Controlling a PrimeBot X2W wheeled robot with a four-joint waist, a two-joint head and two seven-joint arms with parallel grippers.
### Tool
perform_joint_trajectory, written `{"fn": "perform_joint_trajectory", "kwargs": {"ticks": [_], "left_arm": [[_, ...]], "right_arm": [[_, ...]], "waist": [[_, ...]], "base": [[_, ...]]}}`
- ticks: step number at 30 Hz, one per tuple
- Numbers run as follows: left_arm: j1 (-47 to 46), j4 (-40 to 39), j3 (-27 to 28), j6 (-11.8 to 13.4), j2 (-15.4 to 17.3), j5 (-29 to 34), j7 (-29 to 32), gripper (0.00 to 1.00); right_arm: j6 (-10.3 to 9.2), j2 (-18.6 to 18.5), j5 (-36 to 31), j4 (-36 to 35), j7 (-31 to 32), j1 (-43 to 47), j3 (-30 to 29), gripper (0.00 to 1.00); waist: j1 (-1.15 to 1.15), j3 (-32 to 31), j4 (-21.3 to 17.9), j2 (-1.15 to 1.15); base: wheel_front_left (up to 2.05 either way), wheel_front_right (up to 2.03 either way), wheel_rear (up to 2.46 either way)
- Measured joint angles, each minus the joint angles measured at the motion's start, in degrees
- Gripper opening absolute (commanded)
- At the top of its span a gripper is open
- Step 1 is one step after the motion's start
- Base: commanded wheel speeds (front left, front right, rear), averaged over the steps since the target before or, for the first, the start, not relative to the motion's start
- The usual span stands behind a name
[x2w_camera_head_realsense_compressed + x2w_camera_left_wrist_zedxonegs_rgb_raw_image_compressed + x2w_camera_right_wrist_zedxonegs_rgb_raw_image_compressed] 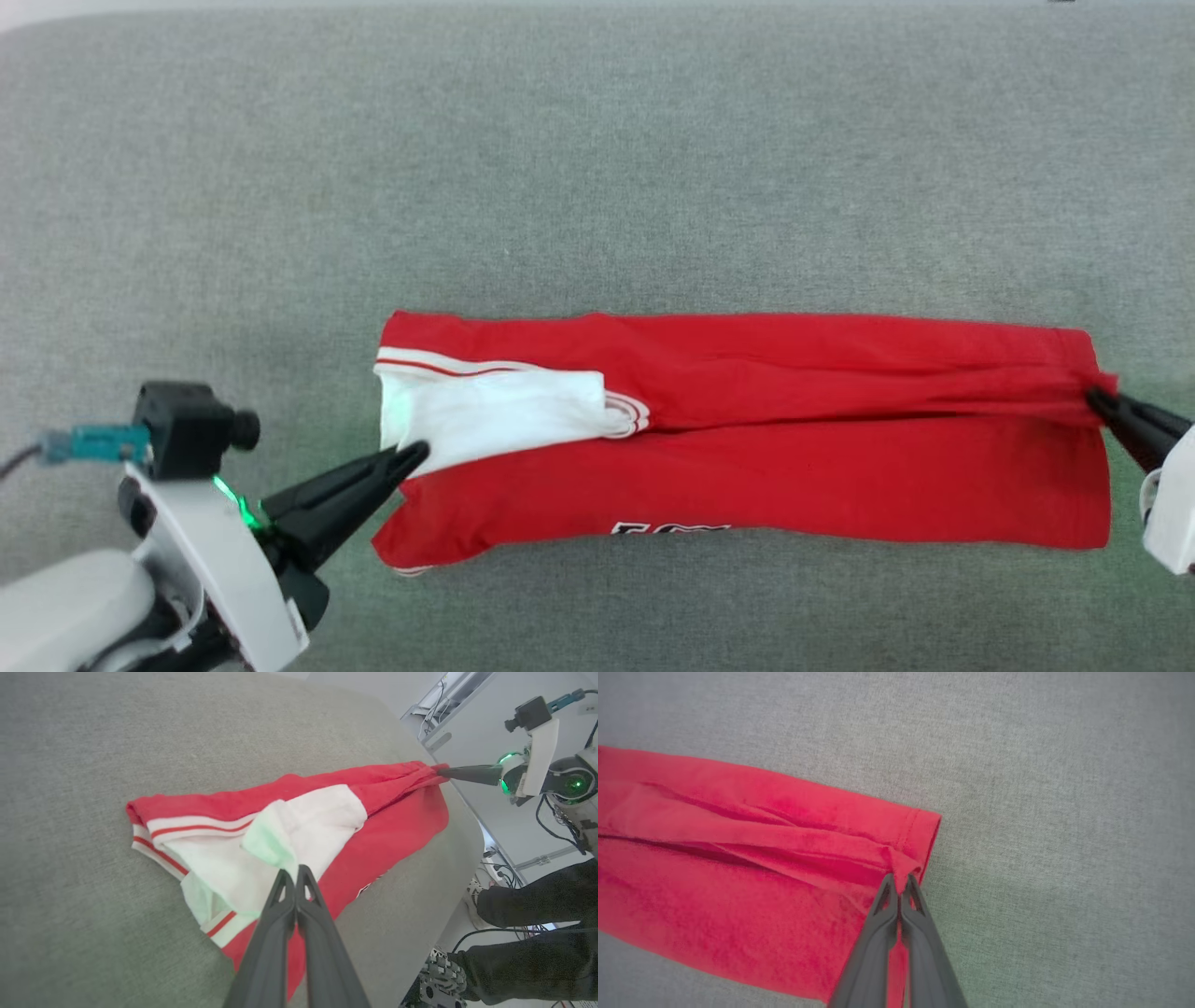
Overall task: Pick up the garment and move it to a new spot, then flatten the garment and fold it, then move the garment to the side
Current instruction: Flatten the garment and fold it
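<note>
Desk: grey and fabric-covered. Cloth is judged likely to drag on it rather than slide.

Garment: laid as a long left-to-right band on the near half of the desk, folded lengthwise. It is judged light, soft and limp, and not fragile. Unsupported parts would be expected to sag, and the layers to shift if pulled from one end alone. Hold is best taken at both ends at once, on the hem and sleeve end, where the stitching gives a thicker bite.

White sleeve: laid across the left end, with striped trim at its edges.

Left pincer: pressed together on the near edge of the white sleeve. How much cloth is caught cannot be made out.

Right pincer: pressed together, pinching a bunched bit of the right-hand hem. A crease is drawn leftward from it.

Numerals: cut off at the near fold, so only a strip is seen, not legible.

Hidden: the under layers, the collar and the second sleeve.
</note>
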Motion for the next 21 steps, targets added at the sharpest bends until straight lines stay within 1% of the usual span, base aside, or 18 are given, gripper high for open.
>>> {"fn": "perform_joint_trajectory", "kwargs": {"ticks": [3, 8, 15, 21], "left_arm": [[1.9, 2.2, -0.1, 0.0, -0.7, 2.5, -1.1, 0.0], [3.6, 5.7, -0.2, 0.0, -3.7, 3.0, -2.7, 0.0], [4.8, 10.6, -0.3, 0.0, -7.5, 5.4, -3.2, 0.0], [5.0, 12.1, -0.3, 0.0, -8.9, 5.6, -3.4, 0.0]], "right_arm": [[0.01, 1.6, -0.8, 0.1, -0.2, 1.0, -0.4, 0.0], [0.01, 5.0, -2.2, 3.3, -1.6, 0.8, -1.1, 0.0], [0.01, 6.4, -3.5, 8.2, -5.2, -1.3, 0.2, 0.0], [0.01, 6.5, -3.5, 10.5, -7.3, -2.3, 1.4, 0.0]], "waist": [[0.0, 0.7, 0.1, 0.0], [0.0, 2.1, 0.3, 0.0], [0.0, 3.6, 0.4, 0.0], [0.0, 3.5, 0.2, 0.0]], "base": [[0.0, 0.0, 0.0], [0.0, 0.0, 0.0], [0.0, 0.0, 0.0], [0.0, 0.0, 0.0]]}}
